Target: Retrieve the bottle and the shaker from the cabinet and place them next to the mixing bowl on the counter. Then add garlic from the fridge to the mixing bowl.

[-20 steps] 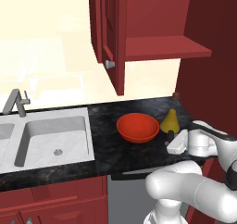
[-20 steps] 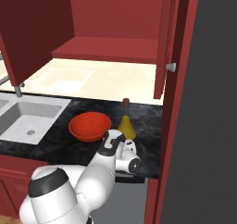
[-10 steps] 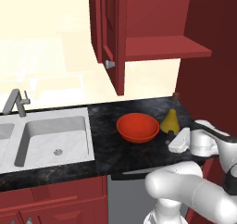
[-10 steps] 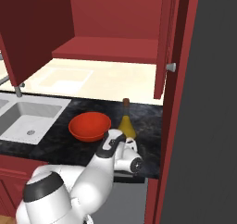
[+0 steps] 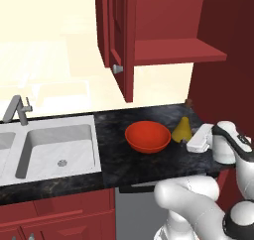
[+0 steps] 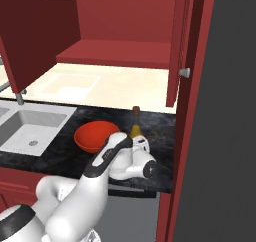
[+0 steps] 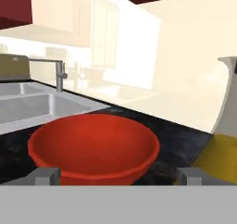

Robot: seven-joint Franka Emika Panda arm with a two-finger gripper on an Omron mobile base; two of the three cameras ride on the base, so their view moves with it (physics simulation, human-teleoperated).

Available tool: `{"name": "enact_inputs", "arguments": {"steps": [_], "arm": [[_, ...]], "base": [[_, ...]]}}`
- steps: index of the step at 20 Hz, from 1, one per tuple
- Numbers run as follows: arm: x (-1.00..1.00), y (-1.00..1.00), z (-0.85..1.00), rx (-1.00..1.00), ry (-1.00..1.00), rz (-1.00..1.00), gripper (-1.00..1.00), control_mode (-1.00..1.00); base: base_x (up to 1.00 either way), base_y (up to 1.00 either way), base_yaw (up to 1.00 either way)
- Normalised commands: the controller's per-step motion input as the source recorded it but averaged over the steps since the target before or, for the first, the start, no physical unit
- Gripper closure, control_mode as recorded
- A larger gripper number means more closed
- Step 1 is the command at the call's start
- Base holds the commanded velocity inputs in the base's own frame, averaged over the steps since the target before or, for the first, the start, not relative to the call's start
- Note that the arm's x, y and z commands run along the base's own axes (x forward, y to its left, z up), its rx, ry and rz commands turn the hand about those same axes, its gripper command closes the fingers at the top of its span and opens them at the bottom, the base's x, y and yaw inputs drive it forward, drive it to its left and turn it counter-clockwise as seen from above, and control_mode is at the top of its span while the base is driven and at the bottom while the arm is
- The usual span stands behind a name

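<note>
My gripper [image 7: 118,176] is sitting low over the counter [image 5: 114,130] with jaws spread wide, gripping nothing; bottle [image 5: 182,129] is standing just beside the mixing bowl [image 5: 147,137], on its right; cabinet [image 5: 168,50] door is hanging open; shelf looking bare.

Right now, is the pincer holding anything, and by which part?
Nothing is held. The pincer stands open and empty, low over the counter, just in front of the bottle.

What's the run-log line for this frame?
gripper: open, holds nothing | yellow flask-shaped glass bottle: on black stone counter beside red-orange mixing bowl | dark red wall cabinet: door open
</note>
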Motion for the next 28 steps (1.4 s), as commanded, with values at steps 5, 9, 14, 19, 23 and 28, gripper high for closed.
{"name": "enact_inputs", "arguments": {"steps": [5,9,14,19,23,28], "arm": [[-0.07,0.15,0.86,0.00,-0.02,0.00,-1.00,-1.00],[-0.12,0.33,0.78,0.00,0.00,-0.06,-1.00,-1.00],[-0.63,0.21,0.68,0.02,0.00,-0.16,-1.00,-1.00],[-0.98,0.02,0.73,0.06,0.00,-0.14,-1.00,-1.00],[-0.79,0.00,0.91,0.01,0.07,-0.08,-1.00,-1.00],[-0.15,0.00,0.88,0.00,0.37,-0.08,-1.00,-1.00]], "base": [[0.00,0.00,0.00],[0.00,0.00,0.00],[0.00,0.00,0.00],[0.00,0.00,0.00],[0.00,0.00,0.00],[0.00,0.00,0.00]]}}
